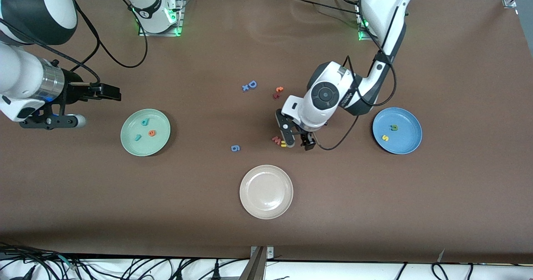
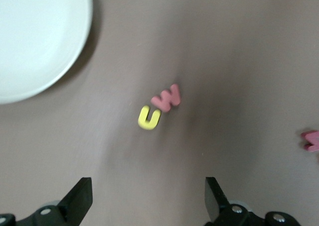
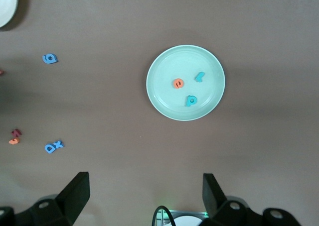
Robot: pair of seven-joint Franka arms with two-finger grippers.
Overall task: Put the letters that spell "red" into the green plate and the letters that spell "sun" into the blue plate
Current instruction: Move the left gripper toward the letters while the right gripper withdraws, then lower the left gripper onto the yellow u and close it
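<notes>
My left gripper (image 1: 296, 141) hovers, jaws wide, over the yellow arch (image 2: 148, 117). My right gripper (image 1: 109, 91) waits near the green plate (image 1: 165, 140), jaws wide and empty.

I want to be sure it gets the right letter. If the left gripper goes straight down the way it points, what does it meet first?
Probably the yellow "u/n" arch, which touches the salmon-pink "w". The open left gripper hangs over that pair, though how high it is remains unclear.
</notes>
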